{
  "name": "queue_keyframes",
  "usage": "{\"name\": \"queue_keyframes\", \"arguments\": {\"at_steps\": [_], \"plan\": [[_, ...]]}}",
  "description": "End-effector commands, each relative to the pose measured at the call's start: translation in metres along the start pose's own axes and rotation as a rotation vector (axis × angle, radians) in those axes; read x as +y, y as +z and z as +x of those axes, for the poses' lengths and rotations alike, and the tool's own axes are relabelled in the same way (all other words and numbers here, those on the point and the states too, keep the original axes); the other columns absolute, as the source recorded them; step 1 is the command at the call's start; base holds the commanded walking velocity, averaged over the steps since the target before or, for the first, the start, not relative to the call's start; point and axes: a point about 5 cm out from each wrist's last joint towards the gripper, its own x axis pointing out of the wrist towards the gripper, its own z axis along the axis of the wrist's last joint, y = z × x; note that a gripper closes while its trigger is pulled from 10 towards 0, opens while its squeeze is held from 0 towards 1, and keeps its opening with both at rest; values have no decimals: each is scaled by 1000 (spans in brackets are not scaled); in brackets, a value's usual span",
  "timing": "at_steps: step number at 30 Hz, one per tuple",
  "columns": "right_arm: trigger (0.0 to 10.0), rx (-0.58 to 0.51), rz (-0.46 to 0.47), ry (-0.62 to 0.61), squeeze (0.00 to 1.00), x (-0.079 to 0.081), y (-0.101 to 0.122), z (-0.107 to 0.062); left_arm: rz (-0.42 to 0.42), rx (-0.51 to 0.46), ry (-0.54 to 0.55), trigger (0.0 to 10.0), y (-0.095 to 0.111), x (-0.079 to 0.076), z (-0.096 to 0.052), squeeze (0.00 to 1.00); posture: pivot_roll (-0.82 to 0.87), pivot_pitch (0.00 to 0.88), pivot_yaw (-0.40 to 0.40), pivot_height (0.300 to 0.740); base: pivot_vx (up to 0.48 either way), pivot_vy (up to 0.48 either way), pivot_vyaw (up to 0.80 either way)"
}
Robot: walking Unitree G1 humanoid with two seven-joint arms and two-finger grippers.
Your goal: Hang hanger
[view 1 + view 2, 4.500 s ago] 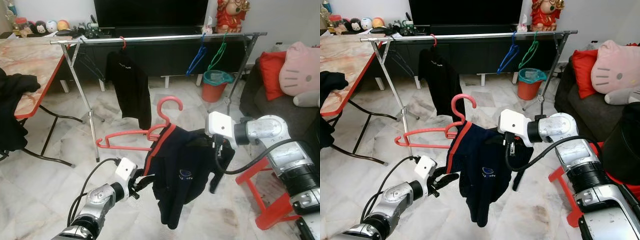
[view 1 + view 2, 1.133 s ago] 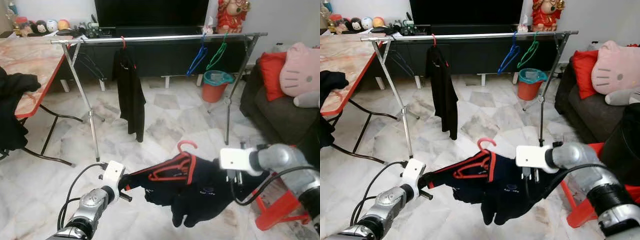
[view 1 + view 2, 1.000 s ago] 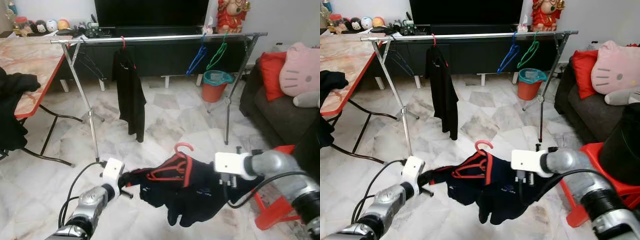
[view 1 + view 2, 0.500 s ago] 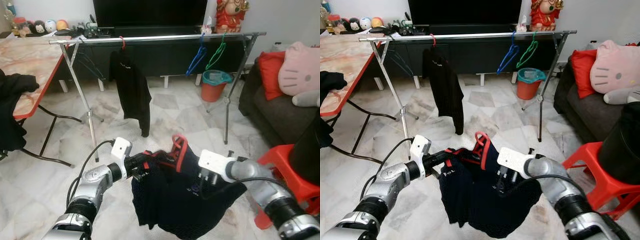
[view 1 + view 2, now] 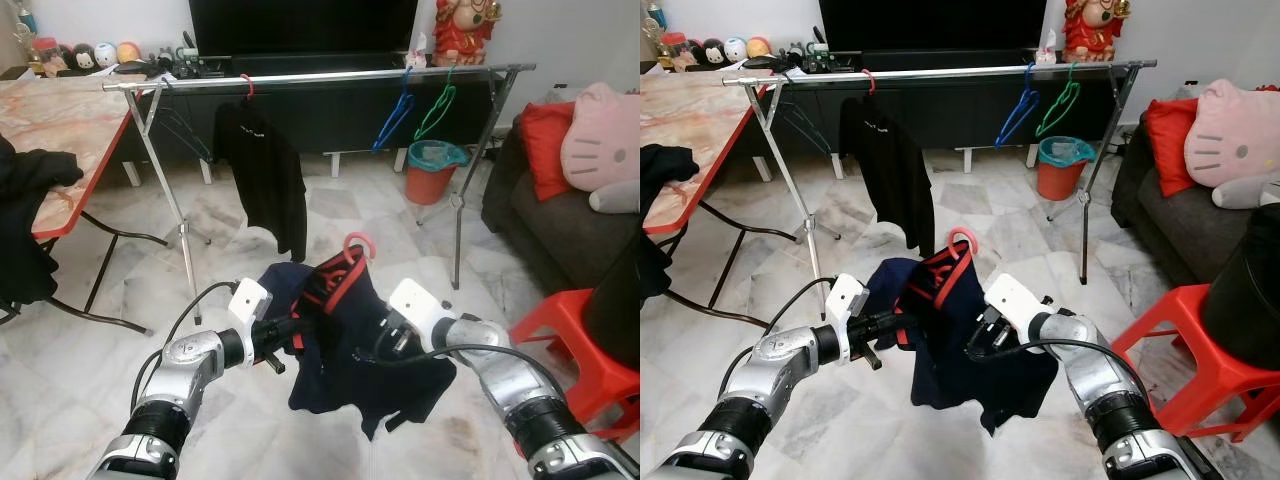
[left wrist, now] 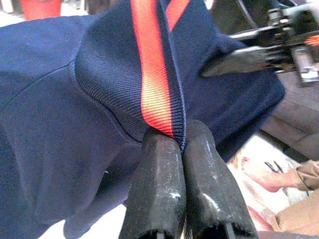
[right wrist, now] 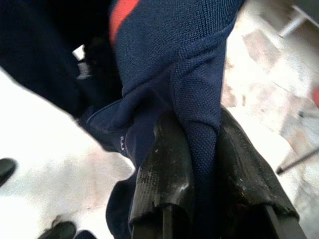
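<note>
Both arms hold the navy shirt with red collar trim (image 5: 345, 345) on its red plastic hanger (image 5: 345, 262), well short of the chrome clothes rail (image 5: 320, 77). Left pincer (image 6: 178, 144) pinches the collar; right pincer (image 7: 199, 137) clamps fabric. Uneven pulling could slide the shirt off.

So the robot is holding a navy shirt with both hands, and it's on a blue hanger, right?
Not quite: the hanger inside the navy shirt is red, as its hook in the left eye view shows. The blue hanger hangs empty on the rail. Both the left gripper and right gripper do pinch the shirt.
</note>
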Motion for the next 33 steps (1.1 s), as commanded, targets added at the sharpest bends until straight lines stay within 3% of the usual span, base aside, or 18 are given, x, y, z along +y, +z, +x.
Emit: {"name": "queue_keyframes", "arguments": {"at_steps": [1, 4, 7, 11, 13, 14, 15, 16, 17, 18, 20, 21, 22, 23, 33], "plan": [[0, -11, 37, -94, 0, -10, -1, -1, 27, 7, -48, 0, 6, -3, 1, 0, -124, 0, -1, 740, 0, 0, 0], [0, 3, 61, -143, 0, -12, -5, 0, 20, -4, -77, 0, 9, -6, 1, 0, -118, 0, -2, 740, 0, 0, 0], [0, -53, 188, -219, 0, -14, -2, 3, 27, 2, -116, 0, 10, -11, 0, 0, -109, 0, 3, 740, 0, 0, 0], [0, -76, 205, -218, 0, -12, 3, 7, 43, 20, -110, 0, 9, -10, -1, 0, -107, 0, 3, 740, 0, 0, 0], [0, -124, 216, -218, 0, -11, 10, 9, 69, 44, -100, 3373, 8, -10, -2, 0, -104, 0, 1, 740, 0, 0, 0], [0, -124, 216, -218, 0, -11, 10, 9, 69, 44, -100, 3373, 8, -10, -2, 0, -104, 0, 1, 740, 0, 0, 0], [0, -144, 231, -223, 0, -11, 12, 9, 68, 47, -98, 7608, 8, -11, -2, 0, -105, 0, 1, 740, 0, 0, 0], [0, -152, 229, -227, 0, -11, 13, 9, 67, 47, -99, 8510, 8, -11, -2, 0, -105, 0, 1, 740, 0, 0, 0], [0, -157, 227, -229, 0, -12, 13, 9, 66, 47, -99, 8510, 8, -11, -2, 0, -105, 0, 1, 740, 0, 0, 0], [0, -167, 225, -239, 0, -13, 14, 9, 61, 49, -95, 10000, 7, -11, -3, 0, -104, 0, 1, 740, 0, 0, 0], [0, -171, 226, -243, 0, -13, 14, 9, 58, 49, -93, 10000, 7, -11, -3, 0, -105, 0, 2, 740, 0, 0, 0], [0, -178, 211, -253, 0, -14, 14, 9, 53, 46, -95, 10000, 9, -10, -4, 663, -106, 0, 0, 740, 0, 0, 0], [0, -178, 211, -253, 0, -14, 14, 9, 53, 46, -95, 10000, 9, -10, -4, 663, -106, 0, 0, 740, 0, 0, 0], [0, -179, 197, -259, 0, -14, 13, 9, 52, 42, -98, 10000, 11, -10, -4, 1000, -106, 0, 0, 740, 0, 0, 0], [0, -189, 188, -266, 0, -13, 11, 9, 34, 3, -128, 10000, 18, -14, -6, 1000, -103, 0, 1, 740, 0, 0, 0]]}}
